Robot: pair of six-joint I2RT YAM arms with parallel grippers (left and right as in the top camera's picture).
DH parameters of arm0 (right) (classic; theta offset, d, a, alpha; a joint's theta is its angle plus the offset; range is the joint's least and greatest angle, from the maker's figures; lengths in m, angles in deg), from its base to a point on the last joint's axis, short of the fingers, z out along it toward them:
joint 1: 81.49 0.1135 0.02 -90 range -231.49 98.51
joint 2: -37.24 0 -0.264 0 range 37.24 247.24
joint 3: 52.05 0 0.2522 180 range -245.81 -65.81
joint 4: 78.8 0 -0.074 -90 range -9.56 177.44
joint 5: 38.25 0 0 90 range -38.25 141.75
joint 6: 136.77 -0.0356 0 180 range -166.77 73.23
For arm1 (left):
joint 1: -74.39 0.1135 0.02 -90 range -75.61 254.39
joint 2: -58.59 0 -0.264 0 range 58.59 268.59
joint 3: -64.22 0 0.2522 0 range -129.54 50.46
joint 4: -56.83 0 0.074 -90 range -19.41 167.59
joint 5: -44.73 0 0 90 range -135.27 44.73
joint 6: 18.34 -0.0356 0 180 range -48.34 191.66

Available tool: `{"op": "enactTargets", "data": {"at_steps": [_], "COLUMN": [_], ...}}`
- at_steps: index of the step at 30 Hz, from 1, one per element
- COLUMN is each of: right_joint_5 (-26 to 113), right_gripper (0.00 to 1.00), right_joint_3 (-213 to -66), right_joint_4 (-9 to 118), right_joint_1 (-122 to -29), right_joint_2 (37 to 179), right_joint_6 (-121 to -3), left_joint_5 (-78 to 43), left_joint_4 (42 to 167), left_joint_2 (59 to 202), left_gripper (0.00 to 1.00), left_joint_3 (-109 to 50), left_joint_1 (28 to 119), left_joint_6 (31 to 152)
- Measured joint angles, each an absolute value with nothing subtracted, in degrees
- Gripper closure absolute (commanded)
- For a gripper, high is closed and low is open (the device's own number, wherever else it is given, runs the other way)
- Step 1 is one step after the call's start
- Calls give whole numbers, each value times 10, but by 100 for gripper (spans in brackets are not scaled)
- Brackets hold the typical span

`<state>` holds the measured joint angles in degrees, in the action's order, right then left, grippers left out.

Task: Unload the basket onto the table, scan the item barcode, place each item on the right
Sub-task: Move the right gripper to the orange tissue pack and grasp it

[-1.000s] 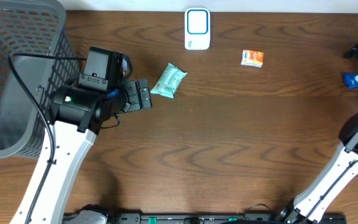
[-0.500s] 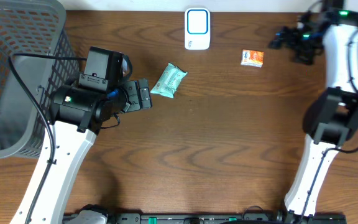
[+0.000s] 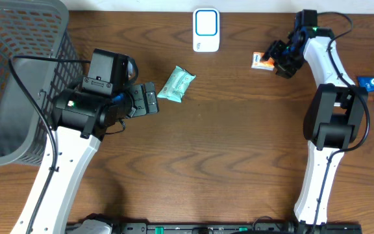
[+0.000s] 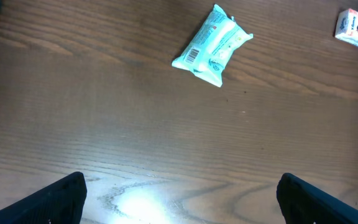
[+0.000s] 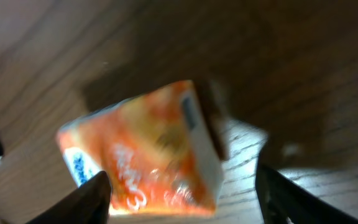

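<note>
Overhead, I see the right arm [image 3: 320, 49] reaching across the far side of the surface [image 3: 239, 149]. Its right jaws are at the orange box [image 3: 262, 60], which lies to the right of the white scanner [image 3: 206, 30]. That view hides the grip. The right wrist camera shows the box blurred and tilted between the fingertips [image 5: 95, 196], with the right jaws apart and a gap on one side. The left jaws stand wide apart over bare wood. Only the left wrist camera shows the barcode on the teal packet [image 4: 213, 45] lying ahead of them. A grey basket [image 3: 18, 78] sits at the left edge.
</note>
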<state>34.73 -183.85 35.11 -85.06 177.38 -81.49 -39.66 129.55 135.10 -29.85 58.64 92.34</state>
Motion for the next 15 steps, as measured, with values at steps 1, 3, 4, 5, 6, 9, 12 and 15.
{"op": "enactTargets", "data": {"at_steps": [1,3,4,5,6,9,12,15], "right_joint_5": [348,348,347,347,347,346,346,337], "right_gripper": [37,39,39,40,40,52,76,86], "right_joint_3": [-1833,-1826,-1823,-1816,-1811,-1794,-1777,-1770], "right_joint_4": [359,380,390,400,406,430,454,463], "right_joint_1": [-851,-851,-851,-850,-850,-849,-844,-839], "right_joint_2": [1774,1773,1772,1770,1768,1762,1758,1758], "right_joint_6": [-832,-868,-885,-900,-911,-940,-961,-973], "left_joint_5": [-397,-397,-397,-397,-397,-397,-397,-397], "left_joint_4": [1295,1295,1295,1295,1295,1295,1295,1295], "left_joint_2": [1351,1351,1351,1351,1351,1351,1351,1351], "left_gripper": [2,2,2,2,2,2,2,2], "left_joint_3": [-299,-299,-299,-299,-299,-299,-299,-299], "left_joint_1": [586,586,586,586,586,586,586,586], "left_joint_6": [923,923,923,923,923,923,923,923]}}
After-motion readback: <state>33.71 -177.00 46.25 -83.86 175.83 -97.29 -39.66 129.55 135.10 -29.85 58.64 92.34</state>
